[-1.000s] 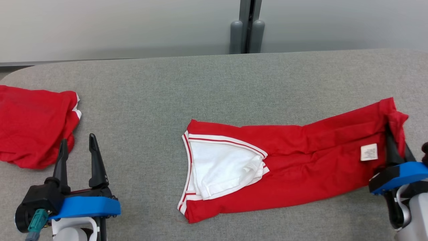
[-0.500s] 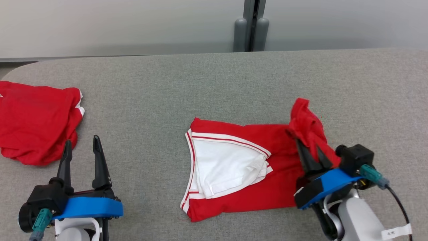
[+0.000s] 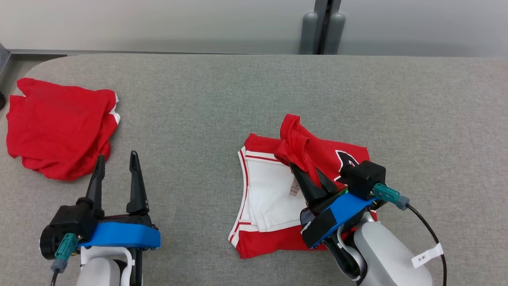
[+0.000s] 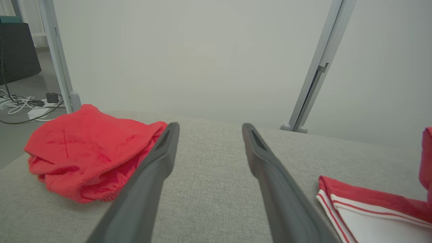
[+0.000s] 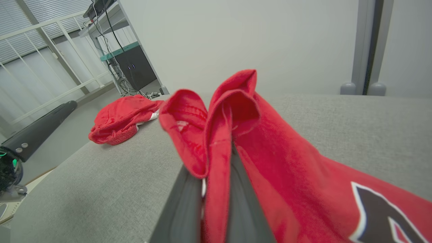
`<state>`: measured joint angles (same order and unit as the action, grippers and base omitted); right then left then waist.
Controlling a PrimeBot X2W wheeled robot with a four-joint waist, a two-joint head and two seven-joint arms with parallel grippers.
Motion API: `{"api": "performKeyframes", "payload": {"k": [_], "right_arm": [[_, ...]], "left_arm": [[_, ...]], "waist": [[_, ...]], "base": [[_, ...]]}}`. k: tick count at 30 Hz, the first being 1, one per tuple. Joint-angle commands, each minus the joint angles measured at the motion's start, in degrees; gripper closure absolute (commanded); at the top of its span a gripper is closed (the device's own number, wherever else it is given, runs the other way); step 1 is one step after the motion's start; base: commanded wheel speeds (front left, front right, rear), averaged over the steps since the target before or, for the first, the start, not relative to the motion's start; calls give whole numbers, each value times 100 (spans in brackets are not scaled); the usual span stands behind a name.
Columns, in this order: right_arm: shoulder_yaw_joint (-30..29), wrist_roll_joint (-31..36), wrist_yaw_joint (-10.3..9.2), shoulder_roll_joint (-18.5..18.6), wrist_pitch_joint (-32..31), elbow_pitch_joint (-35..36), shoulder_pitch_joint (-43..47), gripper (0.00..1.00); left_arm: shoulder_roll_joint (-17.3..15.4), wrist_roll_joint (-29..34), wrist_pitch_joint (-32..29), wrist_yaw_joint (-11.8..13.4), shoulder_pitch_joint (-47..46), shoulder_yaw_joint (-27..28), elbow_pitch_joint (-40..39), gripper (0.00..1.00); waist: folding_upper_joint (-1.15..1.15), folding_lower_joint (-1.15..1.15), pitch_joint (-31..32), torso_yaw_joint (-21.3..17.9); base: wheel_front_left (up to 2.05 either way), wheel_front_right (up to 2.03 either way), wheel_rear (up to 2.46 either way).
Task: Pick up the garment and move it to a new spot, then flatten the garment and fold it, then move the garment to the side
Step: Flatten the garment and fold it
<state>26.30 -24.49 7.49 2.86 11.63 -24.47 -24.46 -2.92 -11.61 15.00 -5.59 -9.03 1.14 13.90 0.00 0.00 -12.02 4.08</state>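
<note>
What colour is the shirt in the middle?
The shirt is red with white trim and a white inside; the head view shows it best.

garment (image 3: 274, 194): red, white panel, striped trim | heap (image 3: 59, 127): red | table (image 3: 198, 111): grey

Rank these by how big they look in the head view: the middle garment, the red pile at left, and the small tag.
Largest: middle garment, even though it is partly covered.
Next: red pile, somewhat smaller.
Smallest: tag, by far.
</note>
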Motion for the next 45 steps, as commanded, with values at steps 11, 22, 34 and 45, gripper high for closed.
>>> {"api": "performKeyframes", "payload": {"k": [11,22,34,45], "right_arm": [[599,-323,1,9,213,-717,-490,0],[-544,741,1,31,357,-166,-22,0],[-2451,1475,1,48,360,1152,1264,0],[-2852,1617,1,4,163,1694,2055,0]], "left_arm": [[5,-64,25,24,-179,23,103,0],[5,15,26,72,60,154,37,0],[4,109,26,102,254,97,35,0],[5,156,26,131,371,98,73,0]], "waist": [[0,0,-80,42],[0,0,261,-412],[0,0,492,-544],[0,0,602,-521]], "base": [[0,0,0],[0,0,0],[0,0,0],[0,0,0]]}}
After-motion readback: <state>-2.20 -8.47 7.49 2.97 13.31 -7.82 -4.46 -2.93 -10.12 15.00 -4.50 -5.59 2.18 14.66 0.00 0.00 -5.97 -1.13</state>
